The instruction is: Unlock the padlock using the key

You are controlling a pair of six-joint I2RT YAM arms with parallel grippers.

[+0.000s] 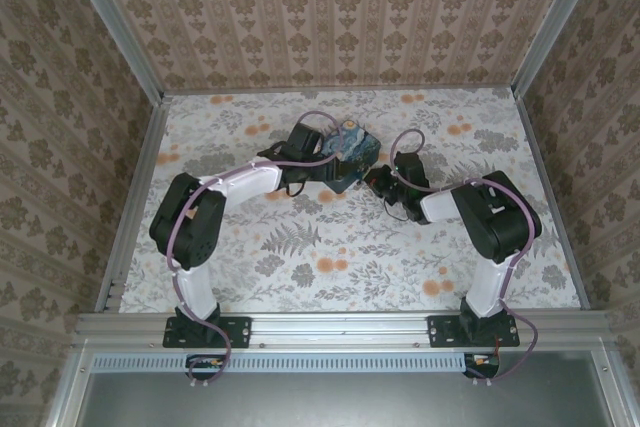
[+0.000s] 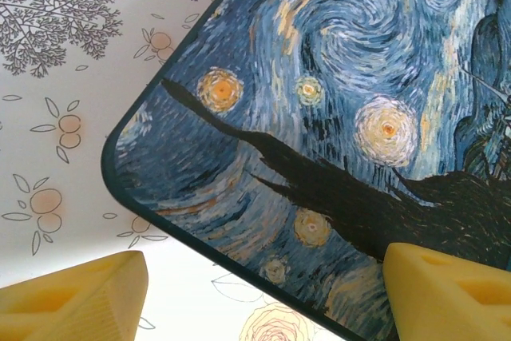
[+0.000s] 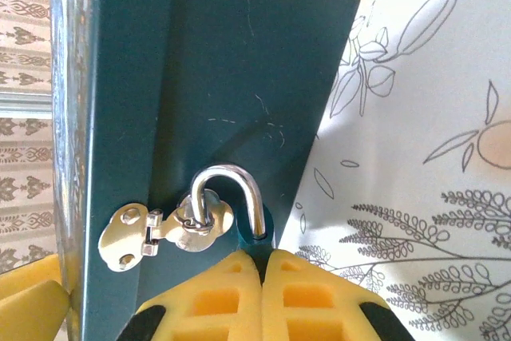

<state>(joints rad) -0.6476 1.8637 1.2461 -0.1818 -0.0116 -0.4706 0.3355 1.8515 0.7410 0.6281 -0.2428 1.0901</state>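
Hovering with the left gripper (image 2: 265,265) spread wide over the tin's (image 2: 335,101) corner — across to the padlock (image 3: 255,205), hooked through the hasp (image 3: 128,237) on the tin's side, with the right gripper (image 3: 261,259) pinched together right beneath it.

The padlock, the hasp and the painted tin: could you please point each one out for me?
padlock (image 3: 257,207), right wrist view, on its metal shackle.
hasp (image 3: 120,237), right wrist view, on its silver plate.
painted tin (image 2: 335,77), left wrist view, on its printed face.
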